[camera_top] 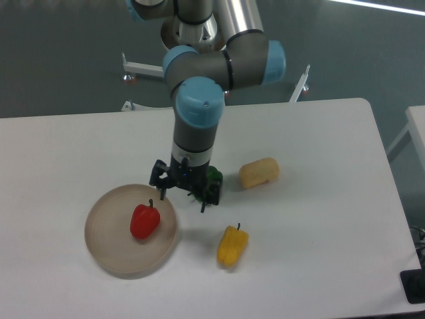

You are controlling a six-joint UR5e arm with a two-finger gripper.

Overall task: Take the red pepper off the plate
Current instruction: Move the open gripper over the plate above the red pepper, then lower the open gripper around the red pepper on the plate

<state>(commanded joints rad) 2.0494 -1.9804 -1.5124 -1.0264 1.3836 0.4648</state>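
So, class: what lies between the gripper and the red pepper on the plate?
Nothing but the plate's rim and bare beige surface. In the camera view the gripper hangs open just right of the red pepper.

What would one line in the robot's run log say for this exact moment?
end effector: open, empty, right of plate | red pepper: on plate | phase: approach

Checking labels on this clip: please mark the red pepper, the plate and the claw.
red pepper (pixel 145 221), fixed camera, middle of its glossy body.
plate (pixel 106 255), fixed camera, bare floor near the front rim.
claw (pixel 182 196), fixed camera, midway between the two fingertips.
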